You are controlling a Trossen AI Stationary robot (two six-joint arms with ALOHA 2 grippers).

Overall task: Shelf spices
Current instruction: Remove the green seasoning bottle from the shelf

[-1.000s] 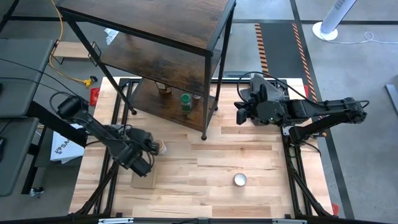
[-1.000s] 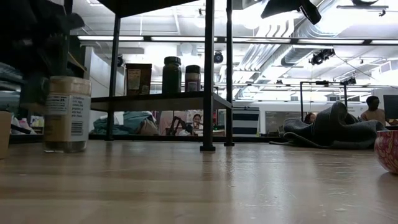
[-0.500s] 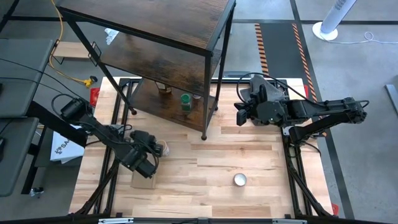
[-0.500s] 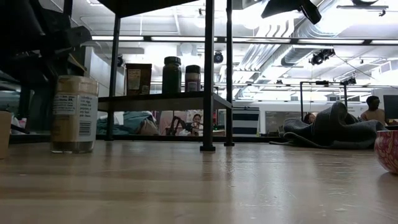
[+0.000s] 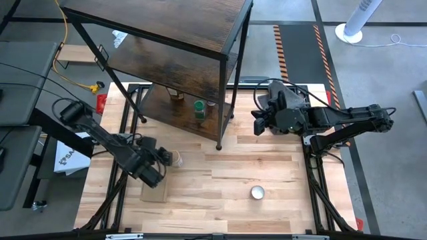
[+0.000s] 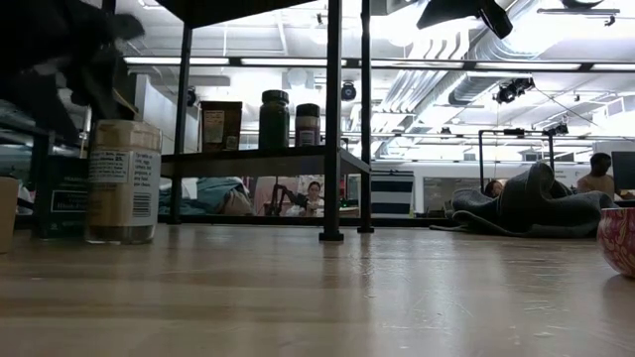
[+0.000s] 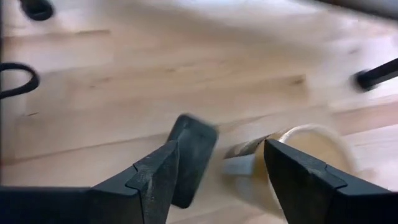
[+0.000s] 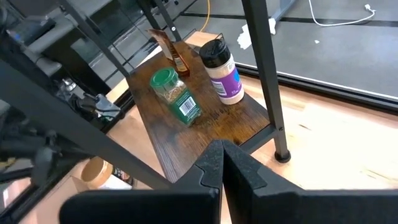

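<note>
The tan-lidded jar (image 5: pixel 175 159) stands upright on its base on the table (image 6: pixel 122 181). My left gripper (image 5: pixel 159 165) is open just left of it. In the left wrist view the jar (image 7: pixel 305 146) shows past one finger, and a small dark thing (image 7: pixel 191 158), maybe the tin, past the other. The shelf (image 5: pixel 167 40) stands at the far side. Its low board holds the green-lidded jar (image 8: pixel 174 93), the dark-capped jar (image 8: pixel 222 65) and the brown-orange pouch (image 8: pixel 171 50). My right gripper (image 5: pixel 260 123) is shut and empty, right of the shelf.
A flat cardboard square (image 5: pixel 155 193) lies just near of my left gripper. A small red-patterned bowl stands near the table's front middle. The shelf's front leg (image 5: pixel 219 145) stands on the table between the arms. People sit in the room beyond.
The tan-lidded jar has shifted a little toward the table's right and stays upright on the table. My left gripper has opened wider but hardly moved, and is still close by the jar.
</note>
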